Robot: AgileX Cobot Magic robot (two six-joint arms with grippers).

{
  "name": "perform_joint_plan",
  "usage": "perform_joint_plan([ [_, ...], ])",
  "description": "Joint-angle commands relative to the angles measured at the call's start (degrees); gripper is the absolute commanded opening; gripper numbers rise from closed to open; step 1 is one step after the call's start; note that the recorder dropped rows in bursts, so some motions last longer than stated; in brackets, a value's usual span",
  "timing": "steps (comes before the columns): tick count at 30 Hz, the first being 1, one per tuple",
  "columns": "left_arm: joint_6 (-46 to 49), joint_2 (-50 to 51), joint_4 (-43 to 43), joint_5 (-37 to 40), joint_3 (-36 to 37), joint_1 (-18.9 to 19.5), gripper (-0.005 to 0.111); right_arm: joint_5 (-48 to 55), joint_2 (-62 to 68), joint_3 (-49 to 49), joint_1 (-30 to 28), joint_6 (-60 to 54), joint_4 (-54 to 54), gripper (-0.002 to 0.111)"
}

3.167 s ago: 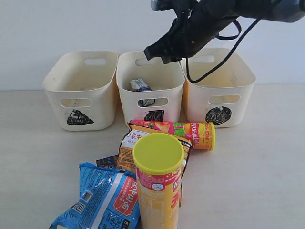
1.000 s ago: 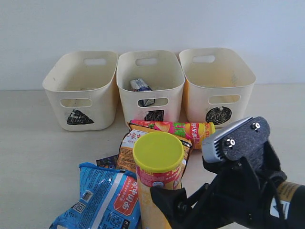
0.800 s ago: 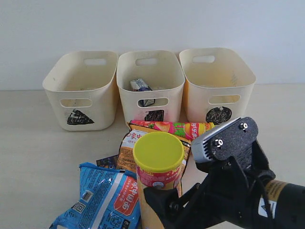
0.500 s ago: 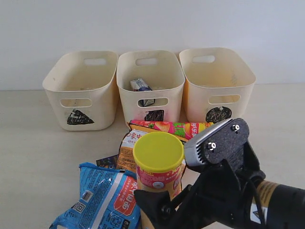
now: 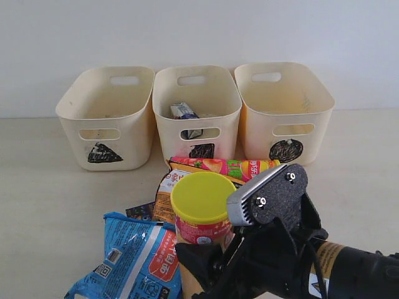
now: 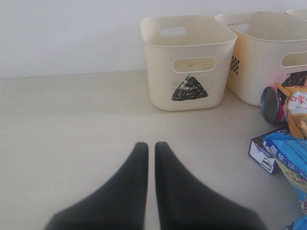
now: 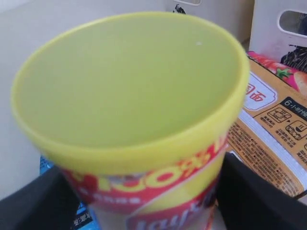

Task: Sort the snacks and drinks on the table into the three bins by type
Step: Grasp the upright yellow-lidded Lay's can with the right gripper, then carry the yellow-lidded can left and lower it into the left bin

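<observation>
yellow-red tube (image 5: 202, 205) stands by the front edge of the desk (image 5: 43, 187), right hand (image 7: 144, 206) clamped on it. 1 white carton (image 5: 184, 111) sits in the middle bin (image 5: 163, 118); pink tube (image 5: 227, 167), blue bag (image 5: 134, 255), orange bag (image 5: 165, 193) and purple carton (image 6: 263, 152) lie unsorted. left hand (image 6: 151, 148) together, empty.

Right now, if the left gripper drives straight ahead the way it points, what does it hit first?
Probably the triangle-marked bin, near one corner. Only bare table lies between the shut left gripper and it. Depth is unclear, so it might just slip past that corner.
</observation>
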Motion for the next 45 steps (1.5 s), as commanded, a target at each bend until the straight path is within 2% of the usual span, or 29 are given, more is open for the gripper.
perform_joint_plan([
  [1, -0.4, -0.2, 0.0, -0.2, 0.2, -0.1, 0.004, -2.3, 0.1, -0.4, 0.1, -0.3, -0.5, 0.002],
  [6, -0.4, -0.2, 0.0, -0.2, 0.2, -0.1, 0.004, -5.8, -1.9, -0.4, 0.1, -1.1, -0.5, 0.001],
  [15, -0.4, -0.2, 0.0, -0.2, 0.2, -0.1, 0.004, -9.0, -14.3, -0.7, 0.1, -13.5, 2.5, 0.001],
  [21, -0.4, -0.2, 0.0, -0.2, 0.2, -0.1, 0.004, -7.8, -17.0, -8.9, 0.1, -13.9, 6.2, 0.001],
  [31, -0.4, -0.2, 0.0, -0.2, 0.2, -0.1, 0.004, -4.2, -5.2, -29.9, 0.0, -27.6, 9.8, 0.001],
  [37, -0.4, -0.2, 0.0, -0.2, 0.2, -0.1, 0.004, -4.0, 5.7, -41.3, -0.4, -29.2, 12.3, 0.001],
  [45, -0.4, -0.2, 0.0, -0.2, 0.2, -0.1, 0.004, 6.9, 19.3, -59.0, -5.9, -26.6, 12.3, 0.001],
])
